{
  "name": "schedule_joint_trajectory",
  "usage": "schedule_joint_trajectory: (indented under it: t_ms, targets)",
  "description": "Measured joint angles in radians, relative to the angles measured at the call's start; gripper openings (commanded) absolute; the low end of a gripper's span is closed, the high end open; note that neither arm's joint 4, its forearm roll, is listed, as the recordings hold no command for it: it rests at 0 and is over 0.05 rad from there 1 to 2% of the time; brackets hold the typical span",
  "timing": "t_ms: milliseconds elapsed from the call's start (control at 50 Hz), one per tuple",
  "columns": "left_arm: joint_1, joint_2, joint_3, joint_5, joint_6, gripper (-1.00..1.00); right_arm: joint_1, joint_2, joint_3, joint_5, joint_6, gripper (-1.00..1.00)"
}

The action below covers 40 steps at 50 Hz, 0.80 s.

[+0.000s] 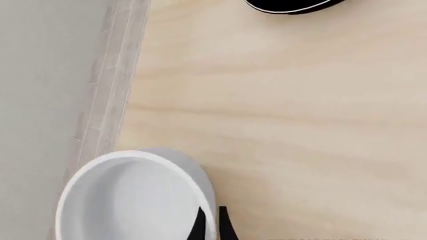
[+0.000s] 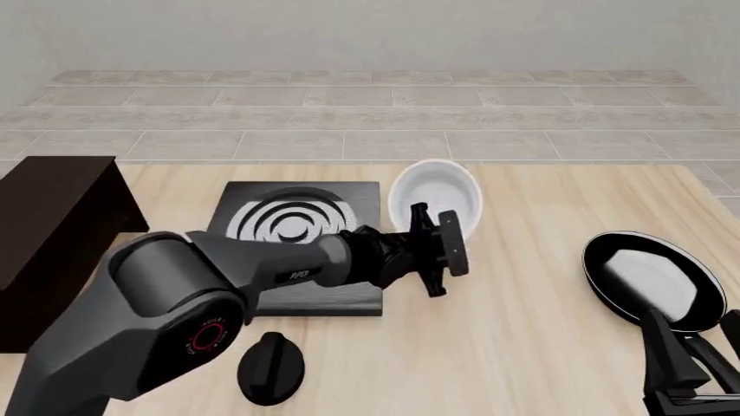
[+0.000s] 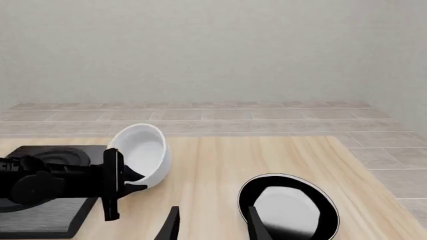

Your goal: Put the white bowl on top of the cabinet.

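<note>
The white bowl (image 2: 438,194) is tipped on its side just right of the stove plate, and it seems to be lifted off the table. My left gripper (image 2: 421,227) is shut on its rim. In the left wrist view the bowl (image 1: 130,200) has its wall pinched between the dark fingers (image 1: 224,226). The right wrist view shows the bowl (image 3: 143,152) tilted, with its opening facing the left arm. The dark cabinet (image 2: 52,230) stands at the table's left edge, its flat top bare. My right gripper (image 3: 213,225) hangs open at the near right, holding nothing.
A black stove plate (image 2: 303,238) with grey rings lies beneath the left arm, with a black knob (image 2: 272,368) nearer to me. A black-rimmed pan (image 2: 653,277) with a white inside sits at the right, just beyond the right gripper (image 2: 677,351).
</note>
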<state>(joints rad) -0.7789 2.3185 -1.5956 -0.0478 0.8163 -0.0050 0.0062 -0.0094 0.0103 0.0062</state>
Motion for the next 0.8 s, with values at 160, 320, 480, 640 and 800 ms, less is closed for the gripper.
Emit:
schedule_joint_trajectory:
  t_ms: [160,320,480,640,800]
  targets:
    - [0.013,-0.009,0.049,-0.086,0.055,-1.00,0.000,0.000,0.000,0.000,0.000,1.00]
    - [0.037,-0.025,0.104,-0.176,0.119,-1.00,0.000,-0.001,-0.001,0.001,0.000,1.00]
    - [0.051,-0.057,0.143,-0.244,0.153,-1.00,0.000,-0.001,0.000,0.001,0.000,1.00]
    - [0.052,-0.108,0.184,-0.282,0.150,-1.00,0.000,0.000,0.000,-0.001,0.000,1.00]
    - [0.047,-0.161,0.248,-0.322,0.128,-1.00,0.000,0.001,0.001,-0.001,0.000,1.00]
